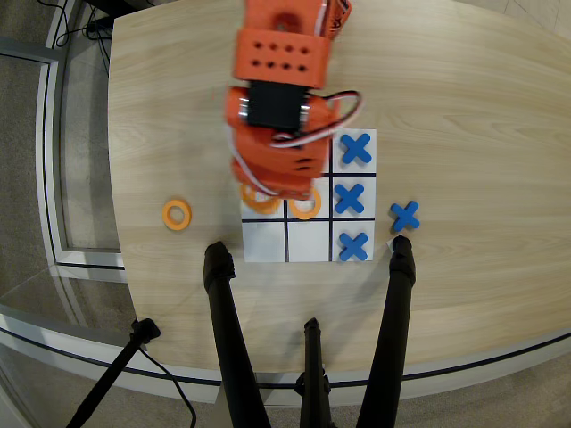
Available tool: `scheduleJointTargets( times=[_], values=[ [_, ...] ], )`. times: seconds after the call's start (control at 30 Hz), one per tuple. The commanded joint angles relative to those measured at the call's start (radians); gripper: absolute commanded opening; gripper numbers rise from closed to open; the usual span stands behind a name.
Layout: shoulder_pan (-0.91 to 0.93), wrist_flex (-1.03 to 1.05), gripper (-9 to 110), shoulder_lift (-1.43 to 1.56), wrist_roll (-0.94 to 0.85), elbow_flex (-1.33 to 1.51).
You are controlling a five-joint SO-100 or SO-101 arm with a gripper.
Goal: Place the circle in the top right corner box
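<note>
The orange arm reaches down from the top of the overhead view, and its gripper [270, 189] hangs over the left and middle squares of the white nine-square board [310, 242]. The arm's body hides the jaws. One orange ring [306, 206] lies in the centre square. A second ring [257, 201] peeks out under the gripper at the middle left square; I cannot tell whether it is held. A third ring [177, 214] lies on the table left of the board. The bottom left corner square [264, 241] is white and bare. The top left corner is hidden by the arm.
Three blue X pieces fill the board's right column [356, 148] [349, 198] [353, 245]. A further blue X [404, 215] lies on the table right of the board. Black tripod legs [223, 321] [393, 312] stand at the table's near edge.
</note>
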Motion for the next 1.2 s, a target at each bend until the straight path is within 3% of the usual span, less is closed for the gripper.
scheduleJointTargets(
  times=[0.0,0.37,1.17],
  values=[
    [-0.052,-0.098,0,-0.061,0.052,-0.005],
    [-0.023,-0.146,0,-0.494,0.152,-0.362],
    [0.032,-0.095,0,-0.816,0.166,-0.724]
  ],
)
